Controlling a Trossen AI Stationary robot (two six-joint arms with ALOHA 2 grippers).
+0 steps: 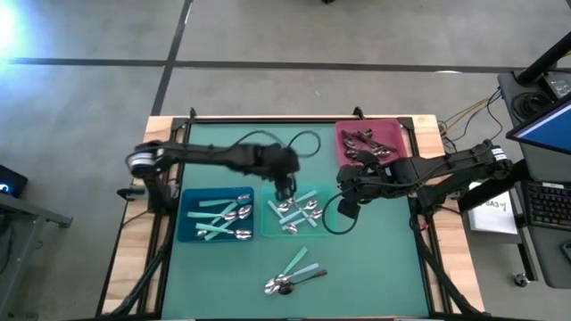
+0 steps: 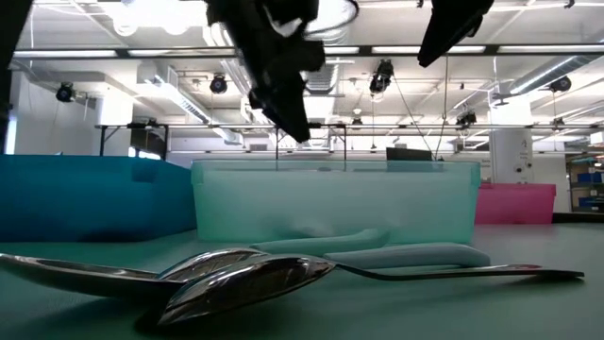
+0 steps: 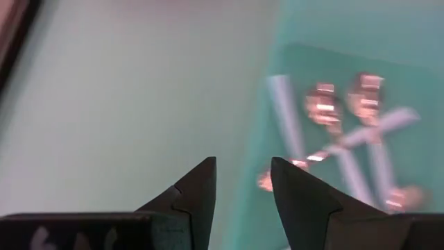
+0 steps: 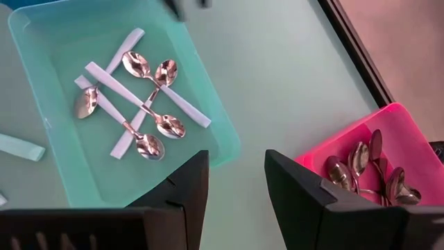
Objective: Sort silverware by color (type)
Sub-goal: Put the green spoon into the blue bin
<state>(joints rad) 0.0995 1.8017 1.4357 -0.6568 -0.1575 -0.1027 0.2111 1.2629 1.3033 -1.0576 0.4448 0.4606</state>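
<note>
Three loose spoons lie near the table's front edge: two teal-handled ones and a dark one (image 1: 310,277). The teal bin (image 1: 268,228) holds several light-handled spoons (image 4: 142,104). Several more light-handled spoons (image 1: 223,217) lie in the blue bin (image 1: 187,234), and dark spoons (image 4: 368,167) in the pink bin (image 4: 347,135). My left gripper (image 1: 284,190) hangs open over the teal bin's far edge, nothing between its fingers (image 3: 198,184). My right gripper (image 1: 343,207) waits open, raised between the teal and pink bins.
The three bins stand across the green mat (image 1: 375,267), blue at left, teal in the middle, pink at the far right. A black cable loop (image 1: 335,223) hangs by the right gripper. Open mat lies around the loose spoons at the front.
</note>
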